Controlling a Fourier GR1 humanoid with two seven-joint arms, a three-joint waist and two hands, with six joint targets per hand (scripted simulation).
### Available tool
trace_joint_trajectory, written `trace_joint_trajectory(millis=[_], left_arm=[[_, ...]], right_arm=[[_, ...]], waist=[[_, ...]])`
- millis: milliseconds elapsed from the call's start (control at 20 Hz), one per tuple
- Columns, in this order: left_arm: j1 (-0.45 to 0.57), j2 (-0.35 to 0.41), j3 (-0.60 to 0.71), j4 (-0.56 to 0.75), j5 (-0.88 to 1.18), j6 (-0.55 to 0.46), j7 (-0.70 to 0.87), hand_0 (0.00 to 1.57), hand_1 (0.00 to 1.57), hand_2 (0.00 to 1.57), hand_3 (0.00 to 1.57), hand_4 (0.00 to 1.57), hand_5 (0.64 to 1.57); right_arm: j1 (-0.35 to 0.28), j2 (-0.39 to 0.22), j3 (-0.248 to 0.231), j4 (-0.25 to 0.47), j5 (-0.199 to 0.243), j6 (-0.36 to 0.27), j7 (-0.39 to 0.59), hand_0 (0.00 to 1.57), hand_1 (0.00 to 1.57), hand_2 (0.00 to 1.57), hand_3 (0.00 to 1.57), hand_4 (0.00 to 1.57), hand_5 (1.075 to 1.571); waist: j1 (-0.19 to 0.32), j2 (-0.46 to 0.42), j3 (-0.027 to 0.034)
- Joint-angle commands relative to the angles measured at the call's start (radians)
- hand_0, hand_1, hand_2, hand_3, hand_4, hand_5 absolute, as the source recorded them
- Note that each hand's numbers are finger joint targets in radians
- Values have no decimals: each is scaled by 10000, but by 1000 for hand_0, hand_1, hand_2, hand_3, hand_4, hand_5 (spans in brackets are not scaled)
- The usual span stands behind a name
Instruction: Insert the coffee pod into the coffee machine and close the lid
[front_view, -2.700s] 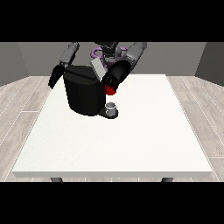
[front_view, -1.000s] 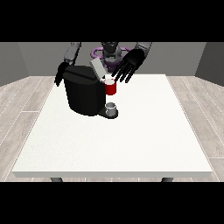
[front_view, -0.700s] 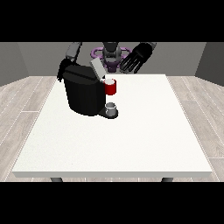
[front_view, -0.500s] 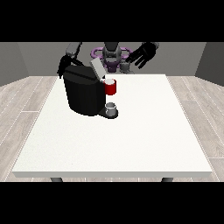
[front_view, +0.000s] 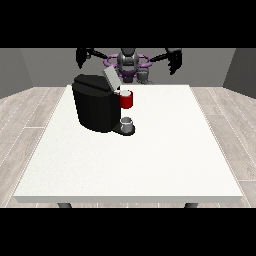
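We are finding the coffee pod plain to see in the holder at the machine's head. We are also seeing a small grey cup-shaped thing (front_view: 128, 124) standing on the drip base at the foot of the boxy black coffee machine (front_view: 96, 107), and it is not the pod. A red thing at the machine is sitting at the machine's head, just above that grey thing. The machine's pale grey lid (front_view: 111, 78) is standing tilted up and open, its long axis slanting up and away towards the robot, so by our judgement the closing step is not yet done.

The relation the coming move turns on is this: the lid is lying below and towards the camera from both hands, and both are hanging well apart from it, raised out to the sides of the grey and purple robot torso (front_view: 128, 63). The black hand at the view's left (front_view: 83, 55) is the nearer one to the lid, being almost over the machine's back edge; its fingers are drooping, relaxed, pinching nothing. The black hand at the view's right (front_view: 174, 58) is farther off, its fingers likewise hanging straight and holding nothing.

The machine is standing on the left half of the large white tabletop (front_view: 165, 150). We are reading no brand, label or writing on anything.
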Motion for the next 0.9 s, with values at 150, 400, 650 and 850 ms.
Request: trace_joint_trajectory(millis=[150, 400, 650, 850], left_arm=[[1505, -502, -240, -647, 413, -403, -272, 0, 0, 0, 0, 420, 1571], [1845, -585, -356, -1974, 1317, -857, 926, 0, 0, 0, 0, 368, 1571], [1722, -611, -1596, -2723, 2144, -444, 869, 0, 0, 0, 0, 360, 1571], [1960, -527, -1575, -3694, 2306, -484, 1471, 0, 0, 0, 0, 366, 1571]], right_arm=[[-617, -706, -114, -351, -13, 536, 51, 0, 0, 0, 0, 251, 1571], [-893, -1039, -521, -284, -323, 779, 877, 0, 0, 0, 0, 0, 1571], [-2523, -1292, -1274, 1130, -680, 591, 872, 0, 0, 0, 0, 0, 1571], [-2283, -1206, -1731, 1503, -1529, 1059, 762, 0, 0, 0, 0, 92, 1571]], waist=[[1074, -238, 11], [1148, -157, 12], [1904, 912, 13], [1737, 1067, 14]])
